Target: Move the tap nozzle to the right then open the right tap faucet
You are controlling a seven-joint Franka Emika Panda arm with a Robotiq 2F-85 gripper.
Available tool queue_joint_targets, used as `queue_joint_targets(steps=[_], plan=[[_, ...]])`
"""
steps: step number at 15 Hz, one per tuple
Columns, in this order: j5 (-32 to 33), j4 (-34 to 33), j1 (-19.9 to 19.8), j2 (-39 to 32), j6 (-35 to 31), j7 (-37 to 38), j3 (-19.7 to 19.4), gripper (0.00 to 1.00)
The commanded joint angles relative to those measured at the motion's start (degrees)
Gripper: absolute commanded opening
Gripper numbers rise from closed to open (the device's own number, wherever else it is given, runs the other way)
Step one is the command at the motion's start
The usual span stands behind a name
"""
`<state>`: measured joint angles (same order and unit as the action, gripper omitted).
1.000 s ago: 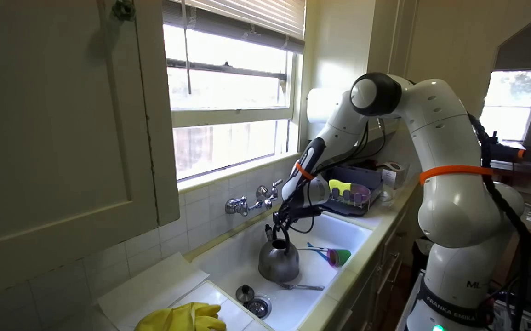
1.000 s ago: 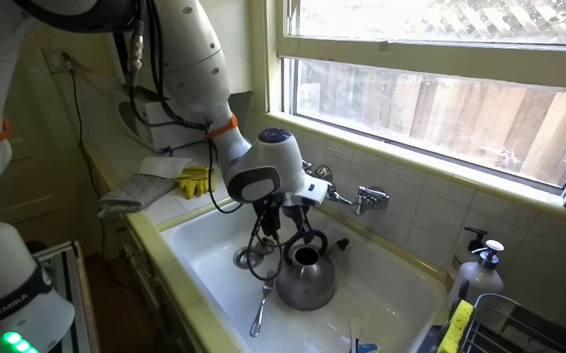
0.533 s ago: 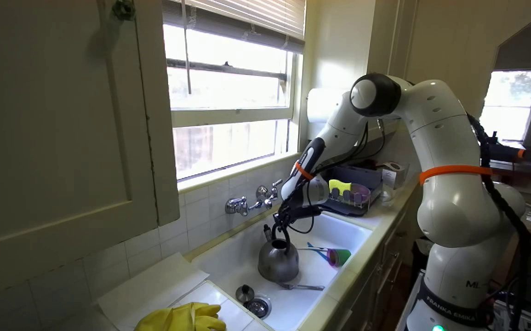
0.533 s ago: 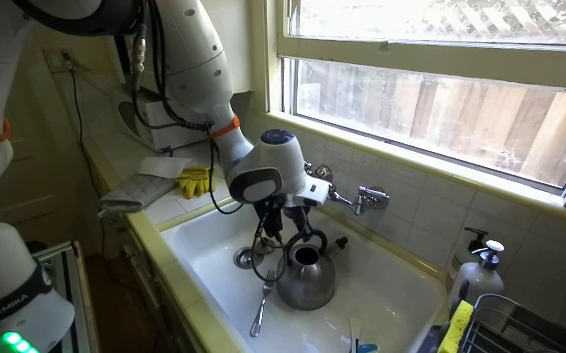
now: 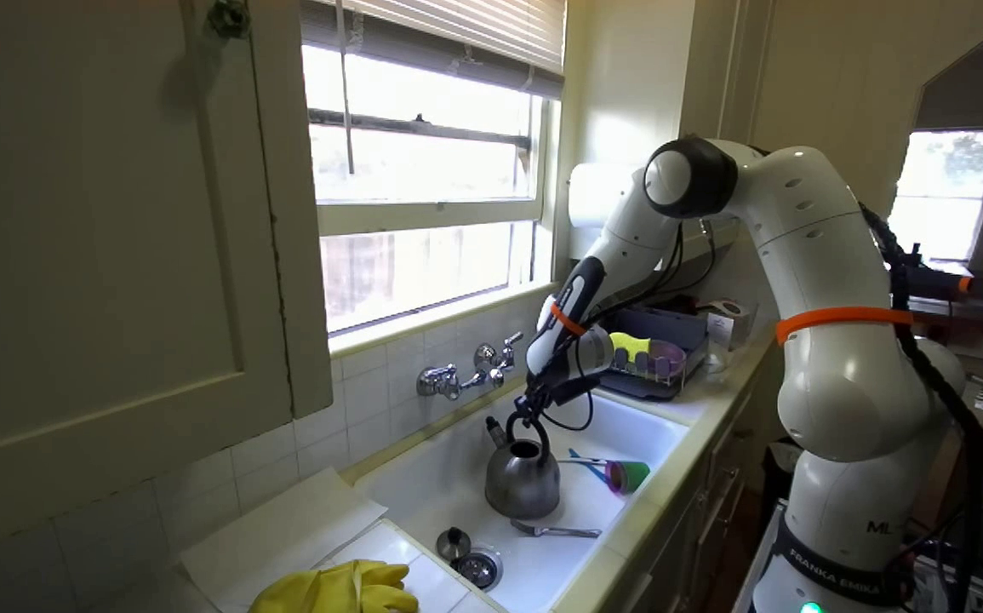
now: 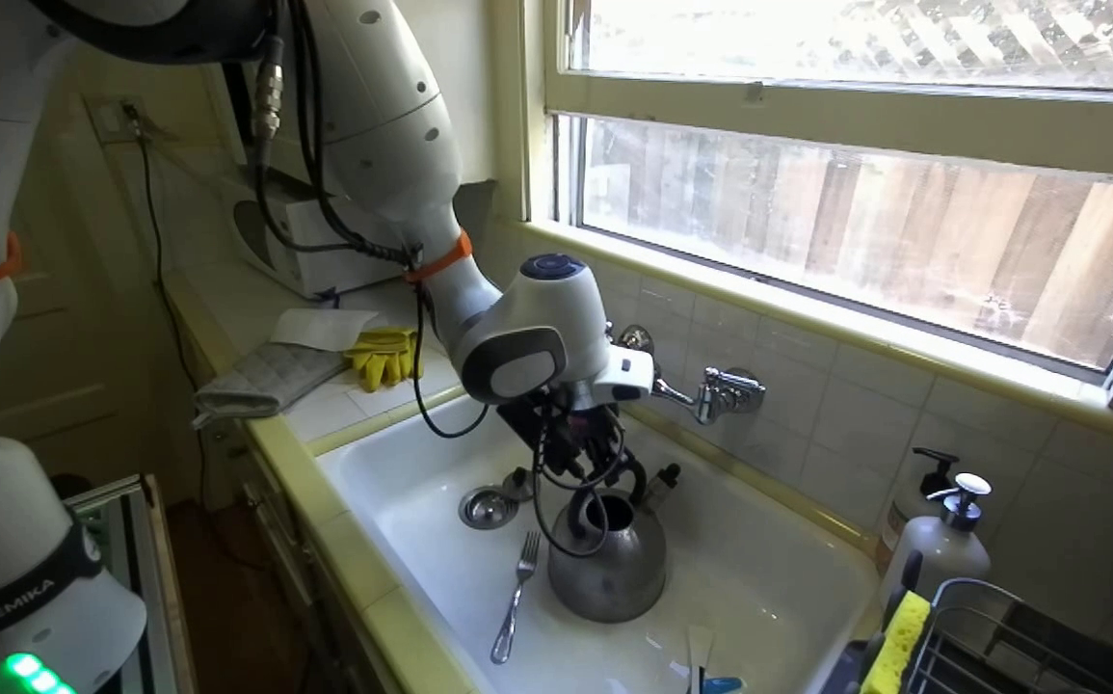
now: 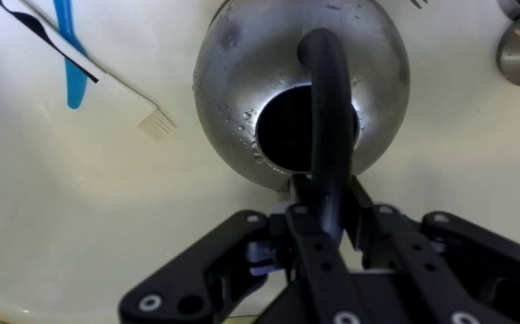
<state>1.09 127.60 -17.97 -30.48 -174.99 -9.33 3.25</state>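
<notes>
Nearest in an exterior view, yellow rubber gloves (image 5: pixel 334 589), cut off at the bottom edge, lie on the tiled desk (image 5: pixel 438 583). Past them, in the white sink (image 5: pixel 619 417), a small metal piece (image 5: pixel 454 543) I cannot identify sits just beside the drain (image 5: pixel 478 570), and a fork (image 5: pixel 561 532) lies just beside the steel kettle (image 5: pixel 522 489). The fingers (image 7: pixel 361 207) grip the kettle's black handle (image 7: pixel 332 112) from both sides. Farther back, the mixer tap (image 5: pixel 455 383) is mounted on the wall (image 5: pixel 365 417) over the sink. In an exterior view its right tap faucet (image 6: pixel 733 388) shows clear of the arm, but the tap nozzle (image 6: pixel 675 392), mid-tap, runs partly behind the robot's wrist (image 6: pixel 619 376), and I cannot make out its tip. At the sink's distant end lie a green-and-pink cup (image 5: pixel 627 477) and a blue utensil (image 7: pixel 75 76), cut off in the wrist view; behind them stands the dish rack (image 5: pixel 648 389), holding a yellow sponge (image 5: pixel 628 345).
</notes>
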Motion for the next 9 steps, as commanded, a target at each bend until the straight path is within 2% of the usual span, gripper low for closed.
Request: queue_joint_targets(steps=[1,6,9], plan=[[5.3,0.9,0.8,0.1,-0.8,-6.5,-2.6,0.05],[11.3,2.8,-2.0,0.2,-5.3,-15.6,-0.9,0.05],[15.5,4.6,-6.5,0.6,-8.8,-21.7,2.5,0.05]])
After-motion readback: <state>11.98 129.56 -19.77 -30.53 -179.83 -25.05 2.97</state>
